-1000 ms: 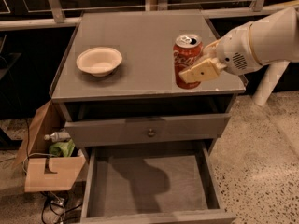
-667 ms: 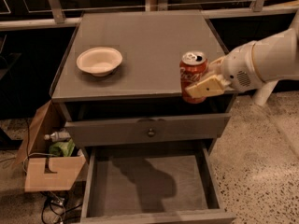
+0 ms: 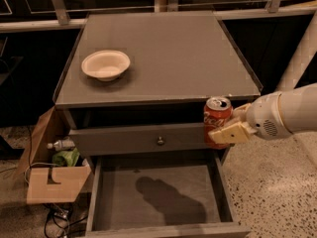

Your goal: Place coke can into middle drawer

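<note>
Jaws are clenched on the can (image 3: pixel 217 114). The gripper (image 3: pixel 221 131) holds it upright at the cabinet's (image 3: pixel 168 53) 4 o'clock corner, apparently near the drawer's (image 3: pixel 114 197) right wall.

Risk: if released here, the can may strike that wall or fall outside. It likely needs to shift toward 8 o'clock first.

The drawer shows nothing inside. The bowl (image 3: pixel 105 65), at 10 o'clock, appears empty.

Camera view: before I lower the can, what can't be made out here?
- Gripper, at the front right corner of the cabinet: its far finger is hidden behind the coke can it grips; the arm is cut off by the right edge.
- Middle drawer: its front is cut off by the bottom edge.
- Whether the can hangs over the drawer or outside its right wall: a single view gives no depth.
</note>
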{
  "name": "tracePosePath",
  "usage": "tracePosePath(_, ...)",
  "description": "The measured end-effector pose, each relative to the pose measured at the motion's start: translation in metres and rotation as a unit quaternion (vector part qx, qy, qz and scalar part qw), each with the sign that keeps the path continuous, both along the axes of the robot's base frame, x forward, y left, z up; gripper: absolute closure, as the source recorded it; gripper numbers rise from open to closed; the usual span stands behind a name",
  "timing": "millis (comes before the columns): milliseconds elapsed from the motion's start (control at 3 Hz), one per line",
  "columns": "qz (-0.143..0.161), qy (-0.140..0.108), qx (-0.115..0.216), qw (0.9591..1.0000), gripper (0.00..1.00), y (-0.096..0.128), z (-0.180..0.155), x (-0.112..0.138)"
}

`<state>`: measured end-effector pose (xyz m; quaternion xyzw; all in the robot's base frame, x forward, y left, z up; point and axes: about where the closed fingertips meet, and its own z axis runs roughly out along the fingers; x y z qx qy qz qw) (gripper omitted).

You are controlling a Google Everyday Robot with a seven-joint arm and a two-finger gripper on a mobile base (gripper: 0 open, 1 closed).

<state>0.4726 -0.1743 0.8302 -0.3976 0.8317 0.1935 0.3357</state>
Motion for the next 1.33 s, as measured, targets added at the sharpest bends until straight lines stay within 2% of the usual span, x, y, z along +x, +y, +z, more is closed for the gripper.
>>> tracePosePath(333, -0.001, 0.001, 0.000, 1.0000, 1.00, 0.000, -0.001, -0.001)
tracePosePath(667, -0.026, 0.003, 0.017, 0.9995, 1.00, 0.008, -0.021, -0.010)
tracePosePath(1000, -0.062, -0.005, 0.048, 0.9969, 1.00, 0.015, -0.050, -0.011)
tracePosePath(1333, -0.092, 0.000, 0.072, 0.9931, 1.00, 0.023, -0.075, -0.014)
